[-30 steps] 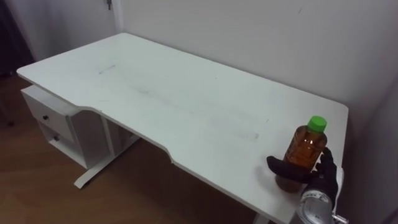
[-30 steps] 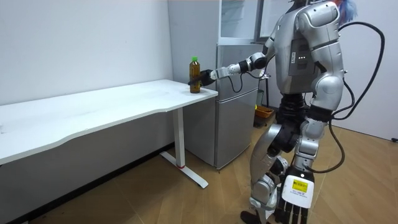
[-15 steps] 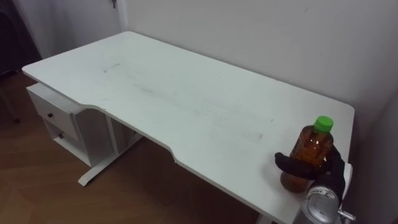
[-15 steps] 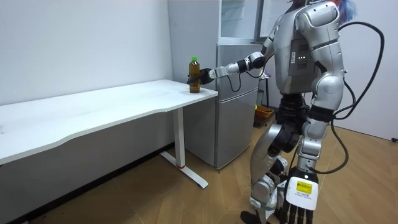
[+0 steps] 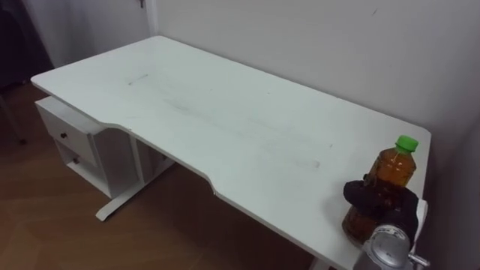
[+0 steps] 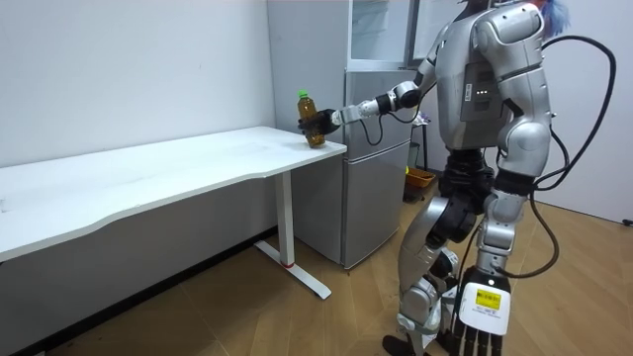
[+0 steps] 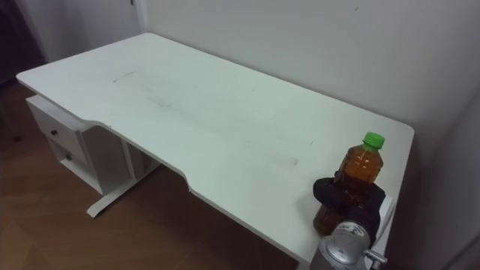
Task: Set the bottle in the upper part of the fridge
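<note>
The robot's right hand (image 5: 375, 201) is still closing its dark fingers round the lower body of the one amber plastic bottle with a green cap (image 5: 391, 169), so the task's thing is nearly in that hand, with nothing between them. The bottle's neck and cap rise above the fingers. Its long axis is tilted, the cap leaning away from the robot, and whether its foot touches the tabletop under the hand cannot be told. Beneath the hand lies the near corner of the single long white desk (image 5: 225, 112), whose bare top runs off from the hand toward the robot's left. Well off at that far end, one white drawer unit (image 5: 75, 146) with two drawers sits under it. The one tall grey fridge (image 6: 376, 158) stands just beyond the hand on the room view's right, its upper compartment higher than the hand. The coming carry probably goes up and across. The left hand (image 6: 477, 334) hangs at the robot's side, fingers straight, holding nothing, far from the bottle.
</note>
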Available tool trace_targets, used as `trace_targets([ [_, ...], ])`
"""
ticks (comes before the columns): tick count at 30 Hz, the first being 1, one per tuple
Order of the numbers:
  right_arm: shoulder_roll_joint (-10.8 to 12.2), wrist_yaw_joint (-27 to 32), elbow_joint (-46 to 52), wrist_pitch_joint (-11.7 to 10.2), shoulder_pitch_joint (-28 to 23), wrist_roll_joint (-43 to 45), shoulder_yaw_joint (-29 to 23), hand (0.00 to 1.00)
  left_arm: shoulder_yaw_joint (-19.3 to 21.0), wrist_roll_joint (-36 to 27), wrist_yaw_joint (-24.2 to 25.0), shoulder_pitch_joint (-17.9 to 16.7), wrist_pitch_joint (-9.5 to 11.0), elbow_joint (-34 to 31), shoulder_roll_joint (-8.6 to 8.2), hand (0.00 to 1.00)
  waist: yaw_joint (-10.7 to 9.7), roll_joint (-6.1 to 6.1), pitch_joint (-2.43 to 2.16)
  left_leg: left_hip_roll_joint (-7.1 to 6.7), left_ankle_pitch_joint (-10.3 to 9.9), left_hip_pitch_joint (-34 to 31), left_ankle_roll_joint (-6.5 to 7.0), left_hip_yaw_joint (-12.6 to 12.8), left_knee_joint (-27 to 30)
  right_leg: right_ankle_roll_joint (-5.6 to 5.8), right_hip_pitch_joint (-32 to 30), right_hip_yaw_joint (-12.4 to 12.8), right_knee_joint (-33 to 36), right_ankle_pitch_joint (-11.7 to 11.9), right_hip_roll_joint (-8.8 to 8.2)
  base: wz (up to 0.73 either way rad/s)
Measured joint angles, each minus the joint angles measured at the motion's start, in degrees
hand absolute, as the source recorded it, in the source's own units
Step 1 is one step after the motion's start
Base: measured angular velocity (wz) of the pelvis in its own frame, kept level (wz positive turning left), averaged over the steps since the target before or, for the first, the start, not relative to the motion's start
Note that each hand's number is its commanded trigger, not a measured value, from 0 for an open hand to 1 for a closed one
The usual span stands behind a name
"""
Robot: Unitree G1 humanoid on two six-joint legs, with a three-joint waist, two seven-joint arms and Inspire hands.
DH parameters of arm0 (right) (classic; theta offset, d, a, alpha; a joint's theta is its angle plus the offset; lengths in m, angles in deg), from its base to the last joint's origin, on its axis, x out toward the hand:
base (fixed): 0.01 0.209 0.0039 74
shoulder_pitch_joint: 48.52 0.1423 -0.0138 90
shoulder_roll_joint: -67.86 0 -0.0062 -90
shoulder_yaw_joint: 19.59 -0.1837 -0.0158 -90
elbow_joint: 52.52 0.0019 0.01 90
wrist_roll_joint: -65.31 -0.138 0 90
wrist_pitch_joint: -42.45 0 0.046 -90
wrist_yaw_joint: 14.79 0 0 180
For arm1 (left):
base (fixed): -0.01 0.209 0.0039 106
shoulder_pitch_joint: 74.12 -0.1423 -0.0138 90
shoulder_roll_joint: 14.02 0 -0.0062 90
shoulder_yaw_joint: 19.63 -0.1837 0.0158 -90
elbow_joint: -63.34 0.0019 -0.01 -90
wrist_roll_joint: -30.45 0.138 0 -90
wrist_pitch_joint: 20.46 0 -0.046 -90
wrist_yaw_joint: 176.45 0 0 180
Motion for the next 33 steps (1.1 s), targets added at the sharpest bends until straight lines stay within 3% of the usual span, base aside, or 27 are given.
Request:
trace_targets([
  [7,-0.5,-1.7,0.3,0.0,0.0,-5.2,1.9,1.00,0.4,0.1,-0.4,-0.6,1.1,-0.7,0.77,0.00,-0.2,-1.17,-0.04,0.16,0.0,0.3,-0.06,0.0,0.2,0.02,0.8,-0.1,-0.6,0.1,0.29,0.00],
  [14,-1.1,-7.9,1.3,0.1,0.0,-6.7,1.8,1.00,2.7,0.1,-0.2,-1.5,1.9,-0.4,0.79,0.00,-0.6,-1.25,-0.10,0.37,0.0,1.6,0.13,1.2,0.0,0.22,1.8,1.0,-1.2,0.5,0.36,-0.07],
  [17,-1.8,-11.5,6.0,0.9,-0.4,-6.7,1.8,1.00,4.8,0.1,0.8,-2.5,1.9,-0.9,0.77,0.00,-2.3,-1.16,-0.11,0.45,-0.1,2.3,0.20,1.7,-0.1,0.34,2.1,1.7,-1.2,0.6,0.36,-0.10],
  [20,-4.5,-15.7,15.8,1.4,-4.0,-6.4,1.8,1.00,7.0,0.1,0.9,-3.2,1.4,-0.9,0.65,0.00,-2.6,-1.01,-0.18,0.64,-0.3,3.9,0.45,3.0,-1.3,0.46,2.6,3.7,-1.4,0.7,0.46,-0.24],
  [24,-6.8,-18.4,23.8,2.0,-5.7,-6.5,1.8,1.00,9.0,0.1,0.4,-4.2,1.4,-1.0,0.54,0.00,-4.0,-0.91,-0.48,0.93,-0.2,7.5,0.58,5.3,-3.0,0.62,4.2,6.7,-1.4,0.8,0.46,-0.29],
  [28,-9.3,-21.8,28.3,2.7,-5.7,-6.4,1.6,1.00,11.0,0.1,-0.6,-3.8,1.5,-0.9,0.53,0.00,-7.3,-1.03,-0.99,1.23,-0.3,10.0,0.71,6.6,-4.0,0.86,6.1,9.3,-2.2,1.2,0.94,-0.20],
  [30,-9.4,-23.1,29.6,3.1,-5.8,-6.2,0.3,1.00,11.9,0.2,-0.6,-3.6,1.5,-0.9,0.53,0.00,-8.6,-0.94,-1.04,1.36,-0.4,10.9,0.70,7.0,-4.3,0.83,6.9,9.8,-2.8,1.4,1.16,-0.17],
  [33,-10.2,-24.5,31.3,3.2,-6.0,-6.2,-1.4,1.00,13.7,1.6,-0.4,-3.6,1.4,-0.8,-0.09,0.00,-9.8,-0.76,-1.62,1.65,-0.6,11.9,0.65,8.2,-4.7,0.77,7.2,11.5,-3.0,1.8,1.45,-0.29],
])
